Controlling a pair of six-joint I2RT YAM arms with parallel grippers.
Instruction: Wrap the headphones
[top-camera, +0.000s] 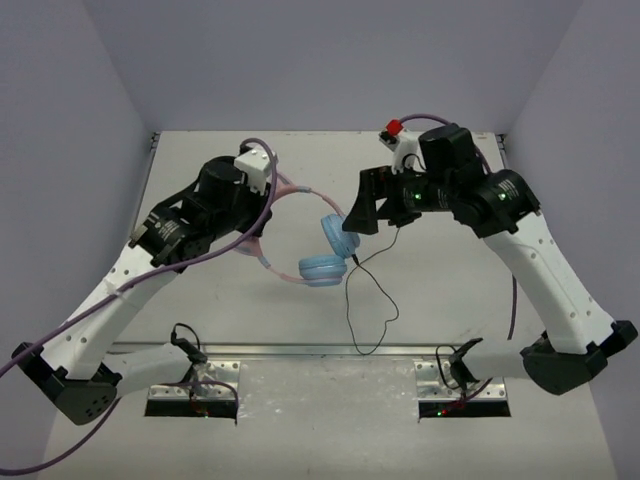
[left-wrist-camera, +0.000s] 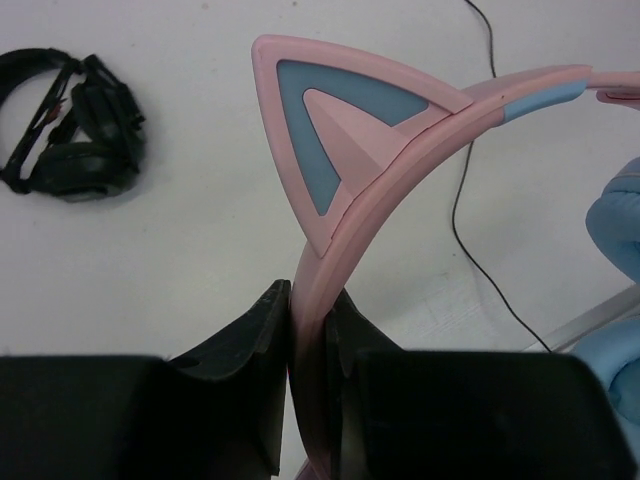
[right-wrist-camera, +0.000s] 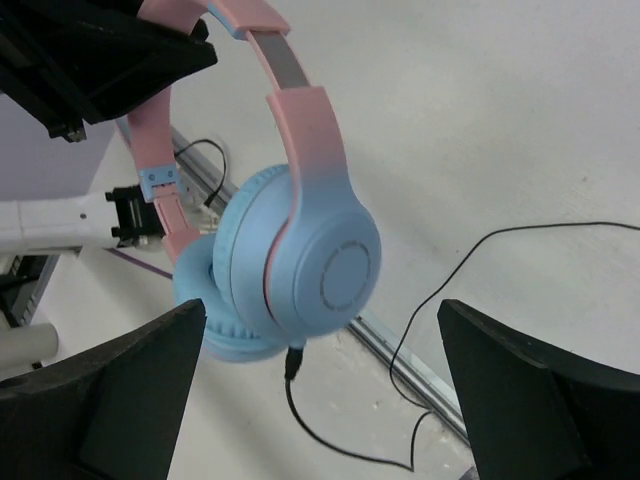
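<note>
Plainly, the one pair of headphones (top-camera: 320, 268) hangs above the surface (top-camera: 450, 300), headband (left-wrist-camera: 420, 140) pinched in your closed left tool (left-wrist-camera: 310, 300); expect it light and stiff, best held by the band, its single thin cable (left-wrist-camera: 455, 215) limp and trailing onto the surface. Your right tool (right-wrist-camera: 320, 310) gapes empty beside its two earcups (right-wrist-camera: 320, 260), and one black headset (left-wrist-camera: 70, 130) lies on the surface.

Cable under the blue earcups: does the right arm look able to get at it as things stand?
Probably yes. The right end effector stands open facing the earcups, and the cable hangs free below them with nothing in front. The left end effector grips the headband, clear of that path.
</note>
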